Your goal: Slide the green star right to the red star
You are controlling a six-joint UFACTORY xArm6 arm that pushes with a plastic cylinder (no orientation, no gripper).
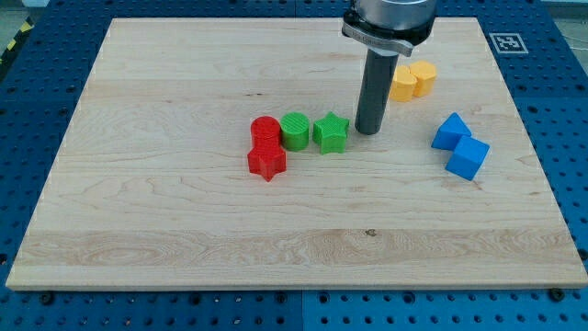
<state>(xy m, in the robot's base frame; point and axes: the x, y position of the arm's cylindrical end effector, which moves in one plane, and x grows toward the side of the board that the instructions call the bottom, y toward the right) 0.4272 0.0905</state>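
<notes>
The green star [331, 132] lies near the board's middle, touching or nearly touching a green round block [295, 131] on its left. The red star [266, 161] lies lower left of the green round block, just below a red round block [265, 131]. My tip [368, 131] stands just to the right of the green star, with a small gap or light contact; I cannot tell which. The green star is about one block's width up and to the right of the red star.
Two yellow blocks lie at the view's upper right, partly behind the rod. Two blue blocks [451, 131] [468, 157] lie at the right. All rest on a wooden board [184, 230] over a blue perforated table.
</notes>
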